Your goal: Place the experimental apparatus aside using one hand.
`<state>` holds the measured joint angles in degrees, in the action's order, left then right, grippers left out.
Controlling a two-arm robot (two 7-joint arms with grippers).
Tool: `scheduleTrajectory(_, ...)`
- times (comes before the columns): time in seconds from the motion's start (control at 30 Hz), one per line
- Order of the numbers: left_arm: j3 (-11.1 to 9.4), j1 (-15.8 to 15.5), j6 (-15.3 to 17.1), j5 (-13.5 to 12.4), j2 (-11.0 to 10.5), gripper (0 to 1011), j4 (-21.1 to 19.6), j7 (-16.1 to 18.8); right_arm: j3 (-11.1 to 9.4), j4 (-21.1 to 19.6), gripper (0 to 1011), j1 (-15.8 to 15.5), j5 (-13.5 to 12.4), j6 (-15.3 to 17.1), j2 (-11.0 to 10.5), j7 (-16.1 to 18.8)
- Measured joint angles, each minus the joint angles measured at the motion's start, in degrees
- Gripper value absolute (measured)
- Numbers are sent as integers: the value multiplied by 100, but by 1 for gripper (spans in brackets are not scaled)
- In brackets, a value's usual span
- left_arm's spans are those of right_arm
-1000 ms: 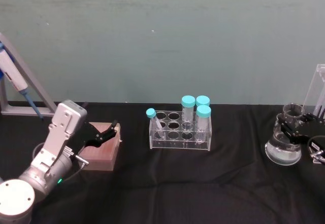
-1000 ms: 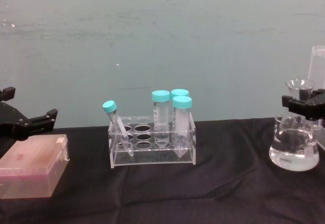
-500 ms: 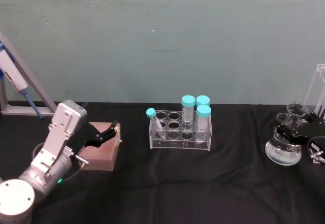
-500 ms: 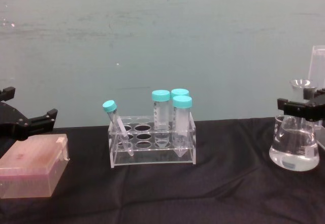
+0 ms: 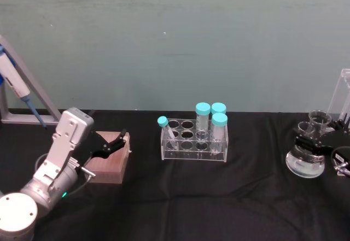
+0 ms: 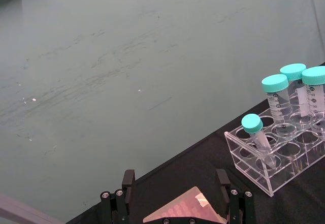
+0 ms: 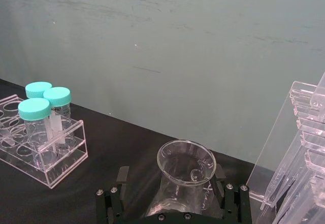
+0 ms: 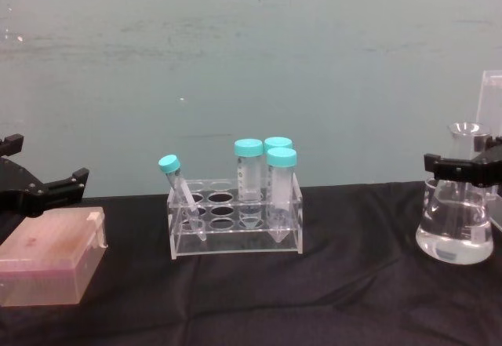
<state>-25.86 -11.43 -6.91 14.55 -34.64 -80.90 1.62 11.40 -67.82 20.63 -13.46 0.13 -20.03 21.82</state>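
The conical glass flask [image 5: 306,162] with clear liquid stands on the black cloth at the far right, also seen as the flask [image 8: 456,224] in the chest view. My right gripper [image 5: 309,143] is open, one black finger on each side of the flask neck [image 7: 185,181] with small gaps. The right gripper [image 8: 463,169] crosses the neck just under the rim, and the right gripper [image 7: 171,176] shows the same straddle. The clear acrylic stand [image 5: 343,96] rises just behind the flask. My left gripper [image 5: 112,142] hangs open over a pink box at the left.
A clear rack [image 5: 194,141] with several teal-capped tubes sits mid-table. The pink box [image 8: 49,261] lies at the left under the left gripper [image 8: 47,164]. A grey frame with a blue pipette [image 5: 19,90] stands far left. Bare black cloth [image 5: 240,197] spreads between rack and flask.
My right gripper has opened wide around the flask neck. The flask stays in place. The left arm has not moved.
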Motion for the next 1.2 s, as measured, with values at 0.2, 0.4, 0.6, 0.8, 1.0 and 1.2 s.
scheduleTrajectory(0.2,0,0,0,0,0,1000,0,0,12,-47,1000,-17,88,-11,3,-152)
scheduleTrajectory(0.4,0,0,0,0,0,1000,0,0,13,-174,1002,-91,282,-2,24,-406)
scheduleTrajectory(0.6,0,0,0,0,0,1000,0,0,-37,-343,1002,-194,371,12,28,-492)
scheduleTrajectory(0.8,0,0,0,0,0,1000,0,0,-111,-600,1002,-350,422,12,17,-530)
scheduleTrajectory(1.0,0,0,0,0,0,1000,0,0,-198,-970,1002,-531,542,-120,-9,-625)
scheduleTrajectory(1.2,0,0,0,0,0,1000,0,0,-260,-1254,1002,-676,596,-316,-50,-580)
